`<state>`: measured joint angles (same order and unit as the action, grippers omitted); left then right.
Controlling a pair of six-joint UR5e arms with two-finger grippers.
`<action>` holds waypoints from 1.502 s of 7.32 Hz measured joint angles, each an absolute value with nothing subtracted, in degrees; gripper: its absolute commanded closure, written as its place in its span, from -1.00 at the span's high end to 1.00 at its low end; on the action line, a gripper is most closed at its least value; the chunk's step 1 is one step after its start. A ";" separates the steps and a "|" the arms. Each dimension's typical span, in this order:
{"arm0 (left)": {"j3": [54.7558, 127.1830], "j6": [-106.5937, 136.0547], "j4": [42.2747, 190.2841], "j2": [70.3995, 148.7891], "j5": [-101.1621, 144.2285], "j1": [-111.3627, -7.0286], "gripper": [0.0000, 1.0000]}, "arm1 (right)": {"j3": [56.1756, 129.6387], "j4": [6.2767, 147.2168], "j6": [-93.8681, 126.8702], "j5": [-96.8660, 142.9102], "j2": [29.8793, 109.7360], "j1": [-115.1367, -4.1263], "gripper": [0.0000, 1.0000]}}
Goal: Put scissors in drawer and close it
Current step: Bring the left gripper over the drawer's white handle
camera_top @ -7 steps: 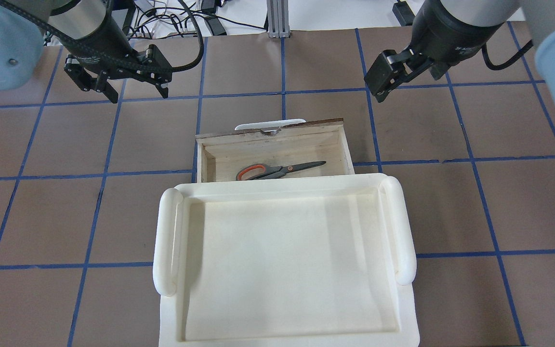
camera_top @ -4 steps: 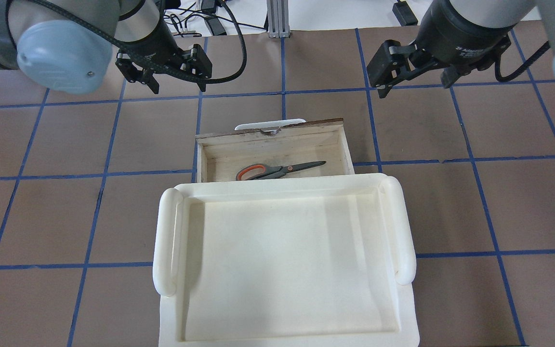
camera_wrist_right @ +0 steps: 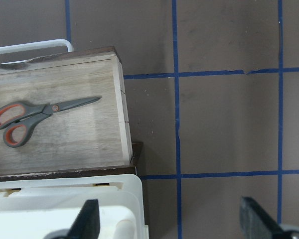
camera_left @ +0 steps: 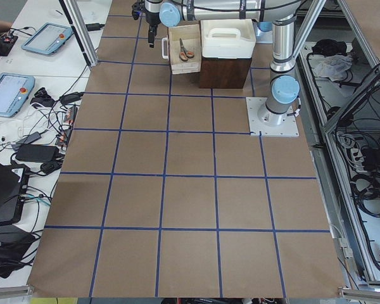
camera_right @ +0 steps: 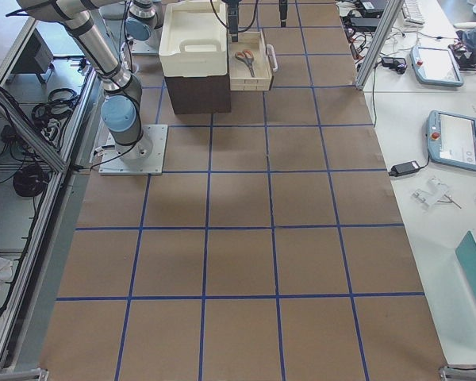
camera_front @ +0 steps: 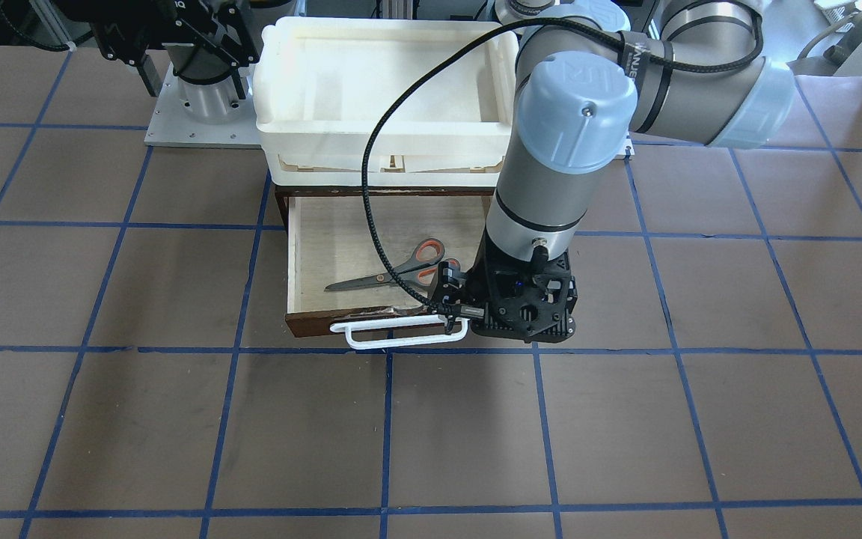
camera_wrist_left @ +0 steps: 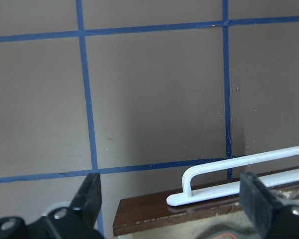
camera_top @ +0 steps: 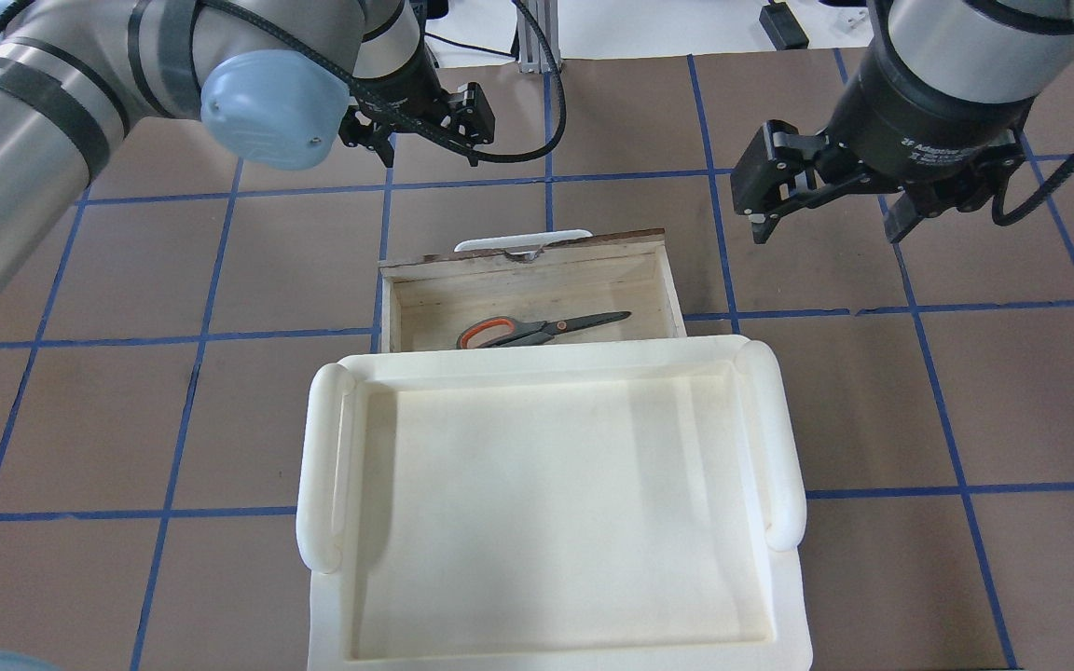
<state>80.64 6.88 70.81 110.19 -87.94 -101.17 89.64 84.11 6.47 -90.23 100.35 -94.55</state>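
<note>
The scissors (camera_top: 542, 329) lie flat on the floor of the drawer (camera_top: 523, 267), which stands pulled out from under the white tray. They also show in the front view, scissors (camera_front: 401, 273), and in the right wrist view, scissors (camera_wrist_right: 35, 117). The drawer's white bar handle (camera_top: 523, 242) faces away from the robot. My left gripper (camera_top: 425, 140) hangs open beyond the handle's left end; the left wrist view shows the handle (camera_wrist_left: 239, 172) below its spread fingers (camera_wrist_left: 89, 196). My right gripper (camera_top: 831, 219) is open and empty, to the right of the drawer.
A large white tray (camera_top: 323, 466) sits on top of the dark cabinet (camera_left: 225, 63) that holds the drawer. The brown table carries a grid of blue tape. Cables and devices lie beyond the table's far edge.
My left gripper has swung right, from the far left to just beyond the drawer handle. The right gripper has turned and shifted slightly right and nearer. Scissors and drawer have not moved.
</note>
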 measured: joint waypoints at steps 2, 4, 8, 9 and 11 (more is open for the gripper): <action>80.41 7.10 69.94 112.85 -86.57 -102.34 1.00 | 90.01 84.11 6.20 -93.30 100.26 -93.80 1.00; 78.29 7.25 69.75 116.55 -85.79 -103.66 1.00 | 90.17 84.02 6.58 -93.92 100.27 -93.64 1.00; 73.79 7.09 68.04 123.29 -86.11 -106.51 1.00 | 90.32 84.07 6.97 -93.23 100.20 -93.68 0.99; 73.70 6.79 67.50 124.15 -86.19 -107.03 1.00 | 90.36 84.06 7.01 -93.17 100.20 -93.68 0.99; 73.60 6.28 67.17 125.62 -86.25 -107.66 1.00 | 90.55 84.34 7.09 -93.09 100.19 -93.65 0.99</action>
